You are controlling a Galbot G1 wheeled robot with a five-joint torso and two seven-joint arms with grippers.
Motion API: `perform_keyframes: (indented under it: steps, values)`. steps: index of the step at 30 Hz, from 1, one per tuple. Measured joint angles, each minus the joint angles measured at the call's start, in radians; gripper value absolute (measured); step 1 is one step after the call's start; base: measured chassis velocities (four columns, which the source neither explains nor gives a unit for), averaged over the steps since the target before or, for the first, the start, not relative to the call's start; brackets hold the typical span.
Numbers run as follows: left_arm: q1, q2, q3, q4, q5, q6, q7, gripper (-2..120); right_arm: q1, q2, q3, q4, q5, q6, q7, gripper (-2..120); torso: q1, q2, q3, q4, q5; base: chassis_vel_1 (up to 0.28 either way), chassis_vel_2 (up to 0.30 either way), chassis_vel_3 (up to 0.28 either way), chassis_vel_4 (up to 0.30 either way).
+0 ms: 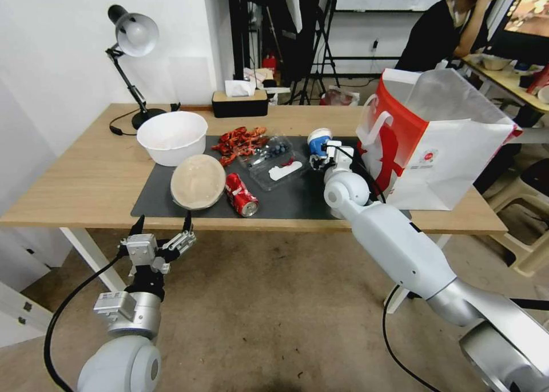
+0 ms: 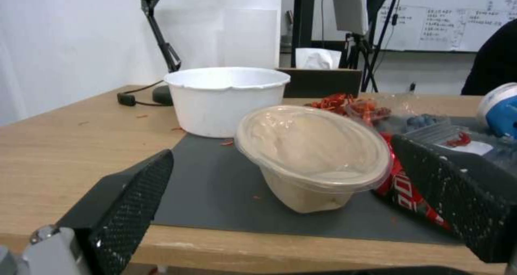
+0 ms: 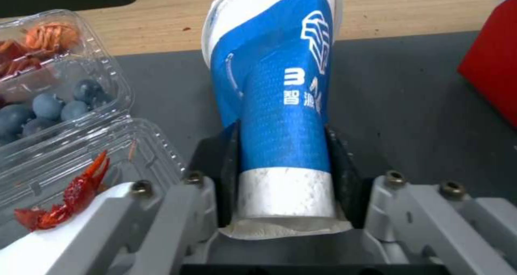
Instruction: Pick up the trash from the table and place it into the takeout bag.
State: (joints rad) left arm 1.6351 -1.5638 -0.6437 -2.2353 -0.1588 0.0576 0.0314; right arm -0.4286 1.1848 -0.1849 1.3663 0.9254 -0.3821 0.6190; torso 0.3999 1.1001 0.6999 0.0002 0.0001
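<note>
The blue-white paper cup (image 3: 280,101) lies on its side on the dark grey mat (image 1: 291,200), just beside the takeout bag (image 1: 452,152). The right gripper (image 3: 282,174) clamps the cup's base end between both jaws. The crushed red soda can (image 1: 241,194) rests against the beige lidded bowl (image 1: 198,182) nearer the table's (image 1: 86,180) front edge. The left gripper (image 1: 163,232) is held level in front of that edge, jaws spread wide apart and empty.

- Right arm (image 1: 400,249): glossy white shell, round white joint, silver collar, thin black cable.
- Left arm (image 1: 128,323): white shell, silver wrist block, looping black cable.
- Left gripper (image 1: 163,227) fingers (image 2: 129,202): black, dimpled pads.
- Right gripper (image 3: 282,162): grey knuckles, bronze-coloured screws.
</note>
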Motion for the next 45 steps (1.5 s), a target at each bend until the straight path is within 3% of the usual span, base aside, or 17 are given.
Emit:
perform_keyframes:
  steps: [5,9,12,13,16,22,28,33,35,43,45]
  values:
    - [0.001,-0.001,0.001,-0.001,0.001,-0.001,0.0,100,-0.008,-0.009,0.01,0.019,0.0,0.008,-0.002,24,0.0,0.0,0.0,-0.0002,0.0,0.0,0.0,0.0,0.0]
    - [0.001,-0.001,0.001,-0.001,0.001,-0.001,0.0,100,-0.019,-0.026,0.022,0.061,0.001,0.067,-0.05,15,0.0,0.0,0.0,-0.0005,0.0002,0.0,0.0,0.0,0.0]
    - [0.0,-0.001,0.003,-0.001,0.003,-0.002,0.0,100,-0.03,-0.057,0.028,0.125,-0.004,0.182,-0.151,7,0.0,0.0,0.0,-0.0002,0.0,0.0,0.0,0.0,0.0]
    - [0.0,-0.001,0.003,-0.001,0.003,-0.002,0.0,100,-0.03,-0.057,0.028,0.125,-0.004,0.182,-0.151,7,0.0,0.0,0.0,-0.0002,0.0,0.0,0.0,0.0,0.0]
    - [0.0,-0.002,0.007,-0.001,0.004,-0.002,0.0,100,-0.039,-0.086,0.042,0.182,-0.002,0.294,-0.295,4,0.0,0.0,0.0,-0.0003,0.0,0.0,0.0,0.0,0.0]
    - [0.002,-0.003,0.008,-0.001,0.006,-0.002,0.0,100,-0.035,-0.106,0.098,0.262,-0.022,0.356,-0.377,4,0.0,0.0,0.0,0.0,0.0,0.0,0.0,0.0,0.0]
    - [0.005,-0.002,0.007,-0.003,0.007,-0.003,0.001,100,-0.002,-0.144,0.248,0.353,-0.122,0.21,-0.286,4,0.0,0.0,0.0,-0.0003,0.0,0.0,0.0,0.0,0.0]
    - [0.006,-0.002,0.007,-0.004,0.008,-0.006,0.001,100,0.014,-0.182,0.311,0.373,-0.156,0.142,-0.231,4,0.0,0.0,0.0,-0.0002,0.0002,0.0,0.0,0.0,0.0]
    - [0.006,-0.002,0.008,-0.004,0.013,-0.011,0.001,100,0.01,-0.227,0.353,0.396,-0.186,0.072,-0.178,4,0.0,0.0,0.0,-0.0003,0.0002,0.0,0.0,0.0,0.0]
    - [0.007,-0.005,0.015,-0.004,0.022,-0.018,0.001,100,-0.032,-0.287,0.388,0.461,-0.209,-0.136,-0.036,4,0.0,0.0,0.0,-0.0002,0.0,0.0,0.0,0.0,0.0]
    - [0.009,-0.007,0.02,-0.006,0.026,-0.018,0.001,100,-0.049,-0.292,0.395,0.479,-0.21,-0.195,0.005,11,0.0,0.0,0.0,-0.0002,0.0002,0.0,0.0,0.0,0.0]
